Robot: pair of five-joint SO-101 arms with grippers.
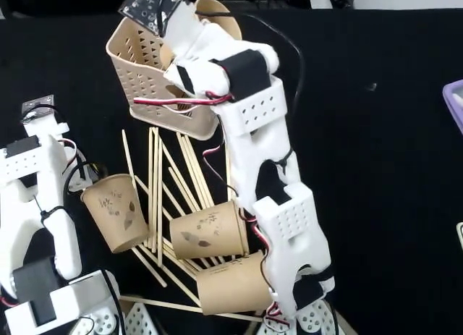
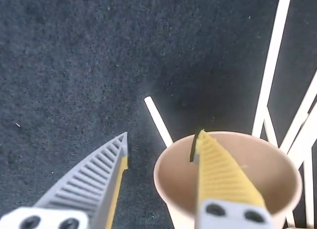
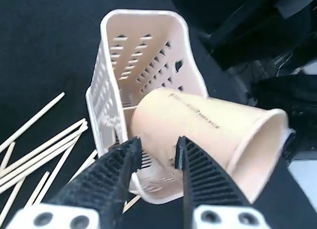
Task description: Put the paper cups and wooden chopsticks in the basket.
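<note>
The beige basket [image 1: 145, 67] stands upright at the back of the black table. One paper cup [image 3: 208, 125] rests tilted across the basket's rim [image 3: 138, 16], just past the fingertips of my open right gripper [image 3: 157, 147]; nothing sits between its fingers. The right arm [image 1: 253, 125] stretches over the scattered wooden chopsticks [image 1: 155, 183]. Three more paper cups show in the high view: one at the left [image 1: 116, 212] and two on their sides [image 1: 210, 230] [image 1: 231, 283]. My left gripper [image 2: 161, 140] is open, with one finger inside the mouth of a cup [image 2: 277, 174] and the other outside it.
Chopsticks [image 2: 272, 66] run beside the left cup, and one stick end [image 2: 157, 120] pokes out near its rim. More sticks [image 3: 39, 150] lie beside the basket. A purple object [image 1: 454, 103] sits at the right edge. Bare black cloth lies to the right.
</note>
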